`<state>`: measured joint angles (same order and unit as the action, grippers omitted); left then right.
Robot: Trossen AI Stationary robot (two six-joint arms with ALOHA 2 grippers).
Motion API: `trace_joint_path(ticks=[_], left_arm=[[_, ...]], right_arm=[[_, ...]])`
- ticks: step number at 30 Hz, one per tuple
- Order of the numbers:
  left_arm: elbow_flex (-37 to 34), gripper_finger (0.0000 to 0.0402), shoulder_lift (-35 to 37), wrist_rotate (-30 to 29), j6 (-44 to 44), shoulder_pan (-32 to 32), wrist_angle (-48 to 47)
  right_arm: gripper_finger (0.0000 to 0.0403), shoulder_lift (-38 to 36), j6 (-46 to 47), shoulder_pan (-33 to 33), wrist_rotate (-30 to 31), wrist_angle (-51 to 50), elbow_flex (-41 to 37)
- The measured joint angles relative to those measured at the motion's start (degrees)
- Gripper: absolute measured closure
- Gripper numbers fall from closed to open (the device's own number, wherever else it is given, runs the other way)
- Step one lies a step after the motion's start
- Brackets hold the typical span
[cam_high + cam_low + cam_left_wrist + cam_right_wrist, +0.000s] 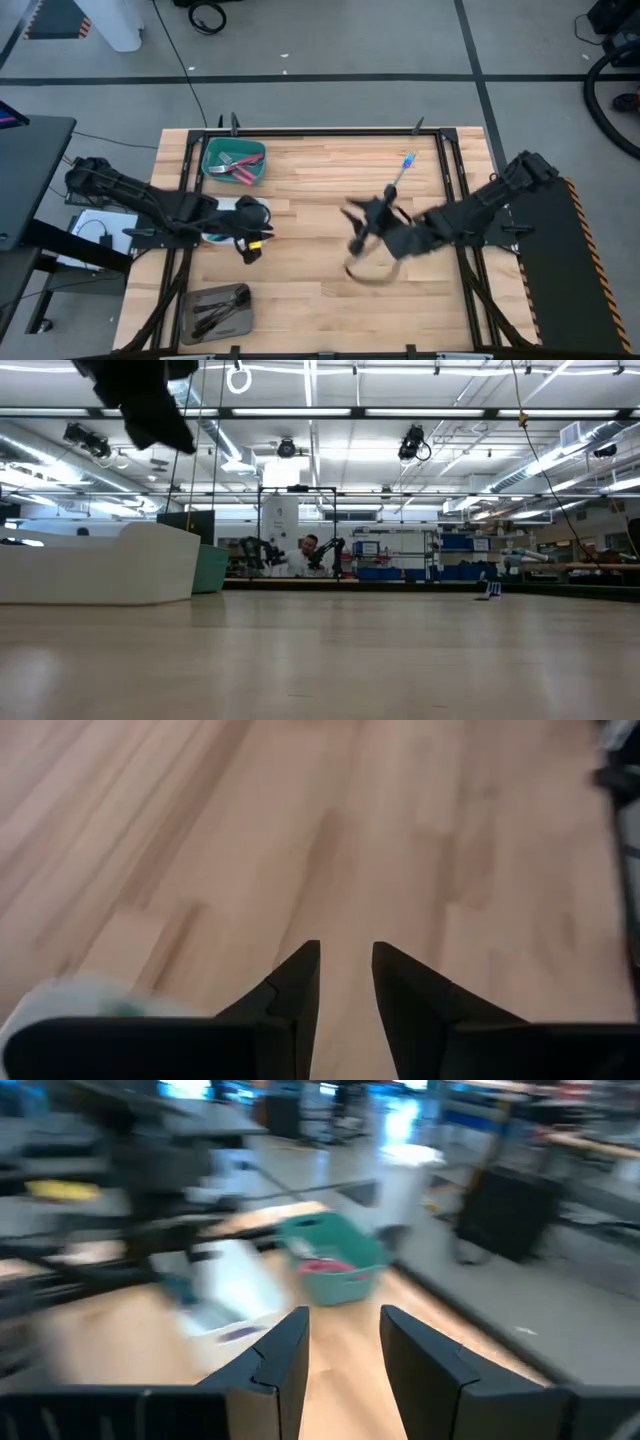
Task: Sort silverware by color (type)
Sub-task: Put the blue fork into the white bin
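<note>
one iridescent blue utensil (403, 169) is seen lying loose on the wooden table (320, 300), at the far right, with its blue end pointing toward the far edge. in the low view it is picked out as a small blue shape (492, 590) far off on the right. the right gripper (358, 232) is held above the middle of the table, nearer than that utensil and a little to its left, apart from it. in the right wrist view its fingers (285, 1352) are shown with an open gap between them and nothing held in it.

red-handled silverware (237, 168) is seen lying inside the teal tray (212, 152) at the far left corner of the table; the same tray (345, 1288) with something red in it (322, 1265) is caught, blurred, in the right wrist view. dark grey-black silverware (220, 305) is laid in the grey tray (194, 324) at the near left. between these two trays, the white tray (214, 238) is largely covered by the left arm; what is in it cannot be told.

the left gripper (250, 250) is held at the left side of the table, just right of the white tray and well apart from the loose blue utensil. in the left wrist view its fingers (295, 988) are seen slightly apart over bare wood, with nothing between them.

a person (309, 553) is seen far back in the room in the low view.
</note>
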<state>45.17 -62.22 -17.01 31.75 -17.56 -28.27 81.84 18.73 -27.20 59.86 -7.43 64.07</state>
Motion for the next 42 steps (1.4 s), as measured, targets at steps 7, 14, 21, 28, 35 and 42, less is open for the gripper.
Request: trace_joint_path(ticks=[7, 14, 21, 28, 35, 42], left_arm=[[0.00, 0.0297, -0.02, -0.16, -9.19, -2.63, 6.91], [-0.38, 0.0297, -0.59, -1.62, -12.97, -3.32, 9.01], [-4.13, 0.0297, -1.66, -5.72, -15.03, -3.30, 12.29], [-4.13, 0.0297, -1.90, -5.87, -17.40, -3.24, 13.22], [-4.09, 0.0297, -1.90, -5.85, -17.40, -3.24, 14.36], [-4.09, 0.0297, -1.90, -5.86, -17.48, -3.22, 15.28]], right_arm=[[0.0269, -0.32, -6.20, 13.37, -2.06, -0.59, 0.00], [0.0269, -0.76, -4.67, 26.51, -9.21, -3.14, 0.07], [0.0268, -0.76, 9.74, 39.90, -21.36, -13.72, 0.07], [0.0268, -0.76, 25.02, 50.57, -39.43, -27.98, 0.07], [0.0268, -0.50, 36.15, 56.90, -40.29, -42.94, 0.07], [0.0268, -0.48, 46.40, 59.03, -39.49, -43.21, -4.55]])
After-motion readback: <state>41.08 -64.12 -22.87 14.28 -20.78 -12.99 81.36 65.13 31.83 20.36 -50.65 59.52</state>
